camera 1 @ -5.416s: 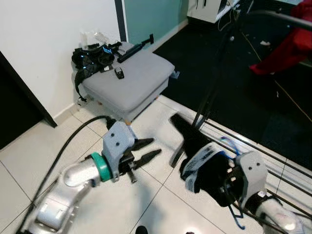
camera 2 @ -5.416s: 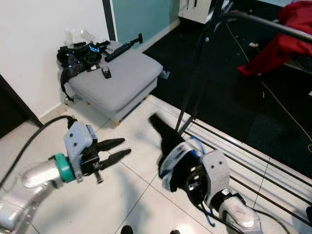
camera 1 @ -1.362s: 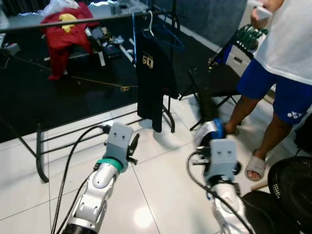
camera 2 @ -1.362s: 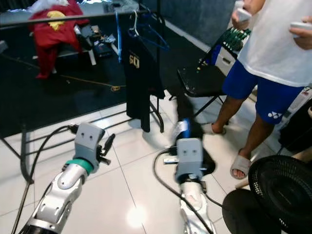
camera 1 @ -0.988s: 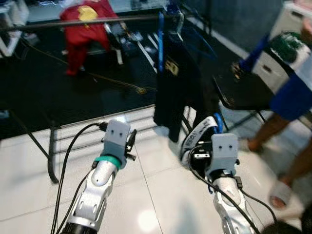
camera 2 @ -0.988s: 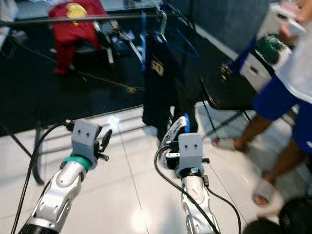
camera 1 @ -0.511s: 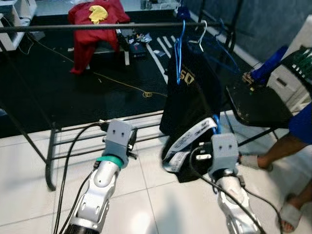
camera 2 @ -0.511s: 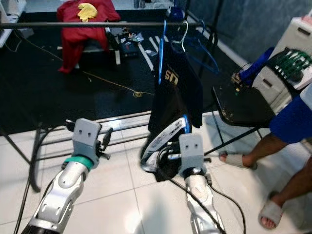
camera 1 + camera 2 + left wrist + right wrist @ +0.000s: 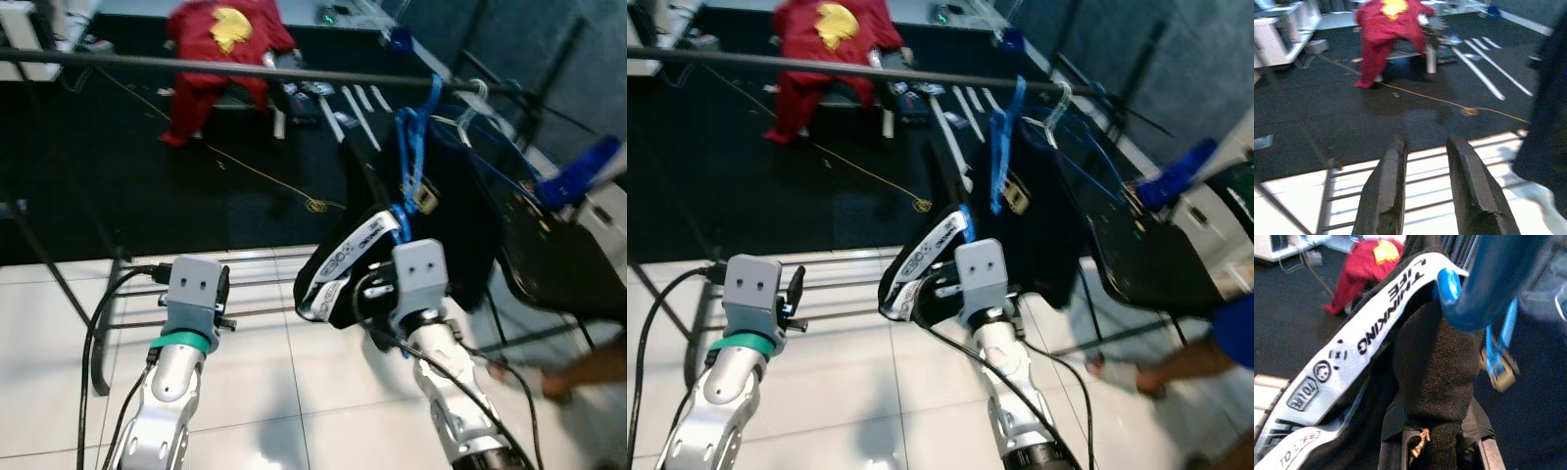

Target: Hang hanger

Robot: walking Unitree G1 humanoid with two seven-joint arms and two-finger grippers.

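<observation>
My right gripper [image 9: 1435, 450] is clamped on the black garment with its blue plastic hanger [image 9: 397, 211], held below the long dark clothes rail [image 9: 245, 69], so I judge the hanging not yet done. My left gripper [image 9: 1425, 188], fingers slightly parted and empty, idles lower beneath that rail.

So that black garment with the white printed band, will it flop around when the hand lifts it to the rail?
Probably floppy: the black garment droops in folds from the right hand. Likely light, as its white band bends loosely. It may swing and catch the shirt hanging on the rail.
</observation>
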